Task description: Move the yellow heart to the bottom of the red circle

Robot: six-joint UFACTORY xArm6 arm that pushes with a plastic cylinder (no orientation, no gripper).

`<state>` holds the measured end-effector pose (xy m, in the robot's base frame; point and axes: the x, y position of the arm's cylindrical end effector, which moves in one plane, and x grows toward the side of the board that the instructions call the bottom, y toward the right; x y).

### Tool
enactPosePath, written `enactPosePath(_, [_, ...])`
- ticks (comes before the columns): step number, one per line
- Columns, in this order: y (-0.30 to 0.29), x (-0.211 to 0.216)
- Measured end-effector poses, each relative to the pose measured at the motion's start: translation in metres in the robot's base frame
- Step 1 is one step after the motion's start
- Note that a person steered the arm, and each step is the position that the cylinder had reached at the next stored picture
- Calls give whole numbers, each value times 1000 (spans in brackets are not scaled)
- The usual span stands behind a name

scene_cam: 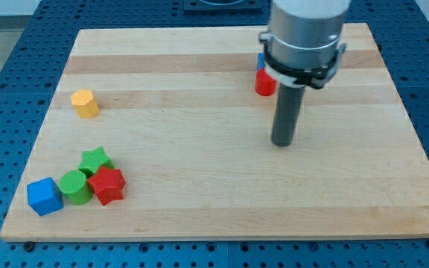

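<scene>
- Plain dark rod rather than any clamp, my tip point(282, 143) rests on the wooden worktop point(199, 216) right of centre, holding nothing and touching no block.
- Just far-left of the tip stands a red block point(264, 83), rounded like a circle and partly hidden by the arm's grey body.
- A sliver of a blue block point(259, 59) shows just beyond the red one; its shape cannot be made out.
- The yellow block point(85, 103) sits alone at the far left, well apart from the tip and from the red round block; its outline looks faceted, and I cannot tell its shape for sure.
- At the near left, four blocks crowd together: a green star point(95, 160), a red star point(108, 184) touching it on the near side, a green circle point(73, 186) to their left, and a blue cube point(44, 196) leftmost.
</scene>
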<state>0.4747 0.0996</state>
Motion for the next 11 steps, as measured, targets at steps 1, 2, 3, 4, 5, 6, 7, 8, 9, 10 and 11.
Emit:
enactPosePath(1, [28, -10])
enactPosePath(2, [49, -25])
enactPosePath(3, [61, -43])
enactPosePath(4, [62, -58])
enactPosePath(5, [61, -70])
enactPosePath(6, [49, -76])
enactPosePath(7, [37, -77])
enactPosePath(8, [29, -77])
enactPosePath(9, [19, -77])
enactPosePath(10, [6, -77])
enactPosePath(11, [-12, -77])
